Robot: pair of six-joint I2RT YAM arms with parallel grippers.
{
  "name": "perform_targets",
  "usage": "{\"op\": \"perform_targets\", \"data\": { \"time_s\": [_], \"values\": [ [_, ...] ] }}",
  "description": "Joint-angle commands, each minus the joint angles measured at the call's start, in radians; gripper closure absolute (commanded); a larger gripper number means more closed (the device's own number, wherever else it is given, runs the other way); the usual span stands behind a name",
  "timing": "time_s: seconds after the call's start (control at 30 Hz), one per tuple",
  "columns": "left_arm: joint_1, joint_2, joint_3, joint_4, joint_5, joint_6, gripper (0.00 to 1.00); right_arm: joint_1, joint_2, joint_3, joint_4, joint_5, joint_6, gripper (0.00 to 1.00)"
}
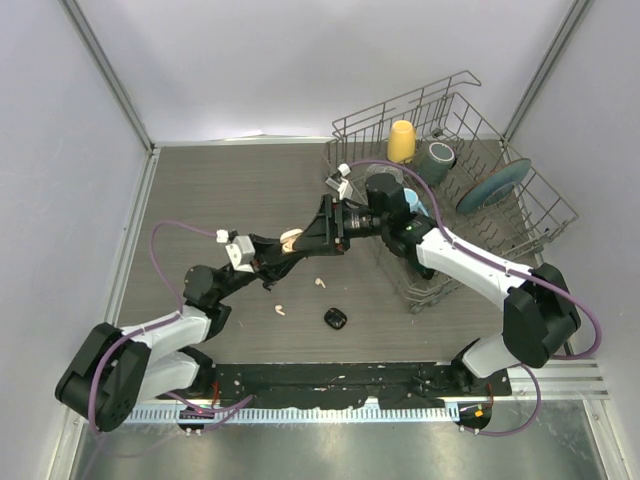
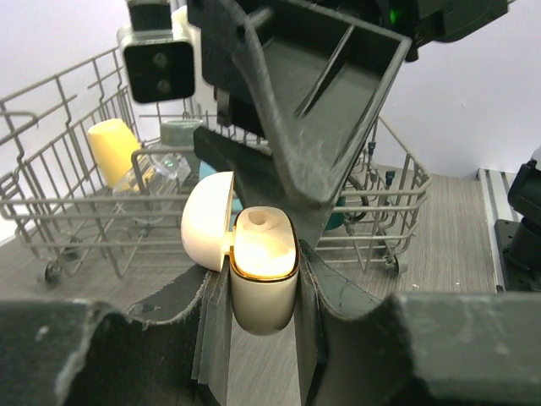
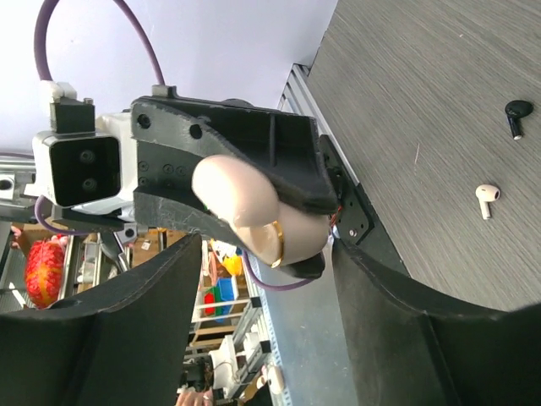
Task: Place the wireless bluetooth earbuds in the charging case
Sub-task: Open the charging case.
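Observation:
My left gripper [image 1: 285, 248] is shut on a cream-white charging case [image 1: 291, 238], held above the table with its lid open to the left [image 2: 207, 220]. The case body [image 2: 264, 271] sits between the left fingers; something pale shows in its well, unclear what. My right gripper [image 1: 322, 232] is open, its fingers [image 2: 313, 110] close over the case [image 3: 254, 211] without touching it. Two cream-white earbuds [image 1: 320, 283] [image 1: 279, 309] lie on the table below. A black earbud [image 3: 516, 114] and a white one [image 3: 486, 199] show in the right wrist view. A small black lump [image 1: 335, 319] lies nearby.
A wire dish rack [image 1: 520, 215] stands at the back right, holding a yellow cup [image 1: 401, 141], a grey-green cup [image 1: 437, 158] and a teal plate [image 1: 495, 185]. The right arm reaches out from beside it. White walls close in the table on three sides.

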Motion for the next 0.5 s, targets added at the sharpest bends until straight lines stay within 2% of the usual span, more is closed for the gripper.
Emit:
{"op": "perform_targets", "data": {
  "time_s": [0.0,0.1,0.23,0.33,0.37,0.47],
  "values": [
    [-0.002,-0.055,-0.046,0.211,-0.092,0.059,1.00,0.004,-0.051,0.048,-0.007,0.012,-0.059,0.30],
    [0.001,-0.103,-0.075,0.159,-0.121,0.100,1.00,-0.005,-0.064,0.057,-0.047,0.021,-0.082,0.28],
    [0.002,-0.199,-0.094,-0.018,-0.150,0.172,1.00,-0.040,-0.097,0.054,-0.159,0.046,-0.174,0.27],
    [0.014,-0.290,-0.104,-0.137,-0.176,0.211,1.00,-0.051,-0.108,0.057,-0.324,0.180,-0.298,0.28],
    [0.024,-0.310,-0.110,-0.154,-0.182,0.212,1.00,-0.053,-0.107,0.066,-0.364,0.257,-0.326,0.30],
    [0.039,-0.396,-0.129,-0.209,-0.195,0.198,1.00,-0.053,-0.087,0.077,-0.483,0.338,-0.407,0.37]
  ]
}}
